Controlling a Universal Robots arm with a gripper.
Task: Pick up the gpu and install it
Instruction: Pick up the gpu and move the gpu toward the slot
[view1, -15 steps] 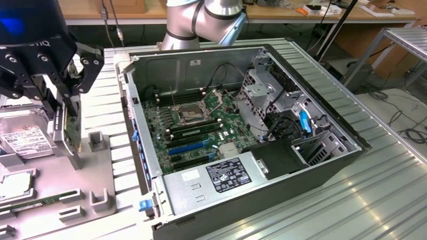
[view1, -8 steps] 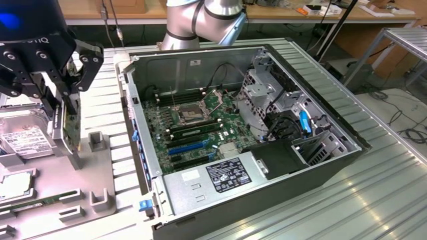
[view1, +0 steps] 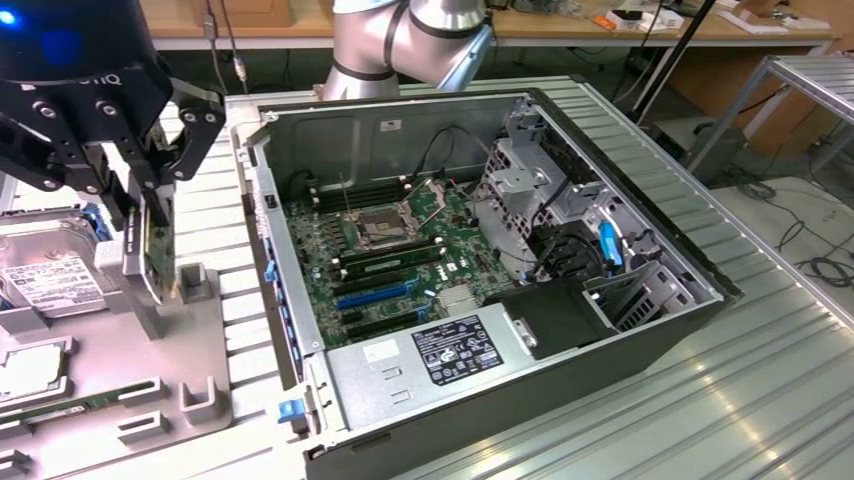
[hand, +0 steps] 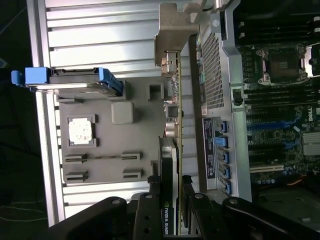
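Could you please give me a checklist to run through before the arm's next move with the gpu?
1. Claw shut on the gpu: ok, it clamps both faces of the card.
2. gpu upright and edge-on in the grip: ok, judging by the exterior view.
3. gpu clear of the grey holder tray: cannot tell, its lower edge sits close to the tray's posts.
4. Computer case open: ok, the motherboard is exposed.
5. Blue expansion slot empty: ok, nothing is seated in it.
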